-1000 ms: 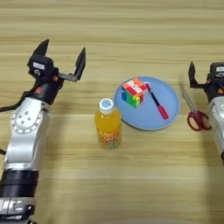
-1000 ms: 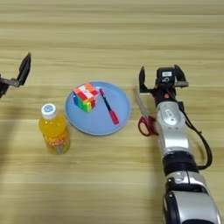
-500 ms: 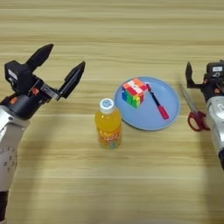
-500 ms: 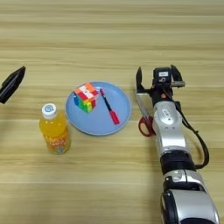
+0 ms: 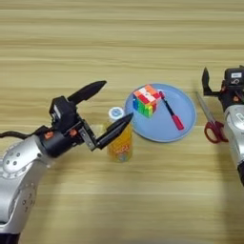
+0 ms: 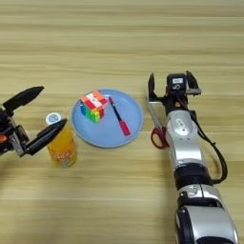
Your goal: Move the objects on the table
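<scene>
An orange-juice bottle (image 5: 119, 143) with a white cap stands upright on the wooden table (image 5: 119, 47), just left of a blue plate (image 5: 186, 126). On the plate lie the multicoloured puzzle cube (image 5: 147, 100) and the red-and-black pen (image 5: 170, 111). My left gripper (image 5: 110, 106) is open wide, its lower finger in front of the bottle's top and its upper finger pointing over the table behind it. My right gripper (image 6: 171, 82) is open at the right, above the scissors, holding nothing.
Red-handled scissors (image 6: 157, 128) lie on the table between the plate and my right arm (image 6: 183, 143). My left arm (image 5: 28, 167) crosses the lower left part of the table.
My left gripper has swung right and toward the bottle, from the far left edge to beside the bottle's cap. The right arm, the bottle and the things on the plate have stayed put.
</scene>
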`<state>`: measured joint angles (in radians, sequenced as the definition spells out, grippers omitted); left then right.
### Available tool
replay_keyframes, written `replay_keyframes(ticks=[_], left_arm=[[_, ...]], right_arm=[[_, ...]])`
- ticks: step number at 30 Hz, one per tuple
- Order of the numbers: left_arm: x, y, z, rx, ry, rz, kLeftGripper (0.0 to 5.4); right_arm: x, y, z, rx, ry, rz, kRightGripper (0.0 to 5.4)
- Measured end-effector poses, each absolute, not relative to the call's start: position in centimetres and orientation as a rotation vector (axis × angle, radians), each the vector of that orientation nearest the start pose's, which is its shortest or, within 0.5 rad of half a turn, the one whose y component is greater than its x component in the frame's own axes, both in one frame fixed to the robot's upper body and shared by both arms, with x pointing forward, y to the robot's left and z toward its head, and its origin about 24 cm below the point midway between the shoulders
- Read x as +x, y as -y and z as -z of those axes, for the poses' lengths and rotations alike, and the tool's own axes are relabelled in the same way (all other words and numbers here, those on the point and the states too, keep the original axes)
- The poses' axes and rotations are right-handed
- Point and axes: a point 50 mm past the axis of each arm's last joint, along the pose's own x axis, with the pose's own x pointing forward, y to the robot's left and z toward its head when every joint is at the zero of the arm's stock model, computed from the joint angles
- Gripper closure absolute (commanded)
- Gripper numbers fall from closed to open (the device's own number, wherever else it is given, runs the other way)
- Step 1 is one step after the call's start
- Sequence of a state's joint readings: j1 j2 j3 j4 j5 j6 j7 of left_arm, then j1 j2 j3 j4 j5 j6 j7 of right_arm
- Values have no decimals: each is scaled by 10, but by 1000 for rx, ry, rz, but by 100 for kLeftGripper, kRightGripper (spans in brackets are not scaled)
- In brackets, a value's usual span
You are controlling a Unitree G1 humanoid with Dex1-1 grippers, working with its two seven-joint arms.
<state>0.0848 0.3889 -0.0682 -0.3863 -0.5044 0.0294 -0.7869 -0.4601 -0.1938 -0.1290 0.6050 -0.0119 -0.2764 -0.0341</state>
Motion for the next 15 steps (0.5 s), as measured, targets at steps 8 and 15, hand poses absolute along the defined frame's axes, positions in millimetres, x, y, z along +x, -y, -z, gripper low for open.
replay_keyframes(ticks=[8,15], left_arm=[[208,-143,-108,-23,241,985,0],[218,-145,-91,33,184,936,0]], right_arm=[[335,199,-68,-160,139,96,3],[335,196,-68,-158,142,91,3]])
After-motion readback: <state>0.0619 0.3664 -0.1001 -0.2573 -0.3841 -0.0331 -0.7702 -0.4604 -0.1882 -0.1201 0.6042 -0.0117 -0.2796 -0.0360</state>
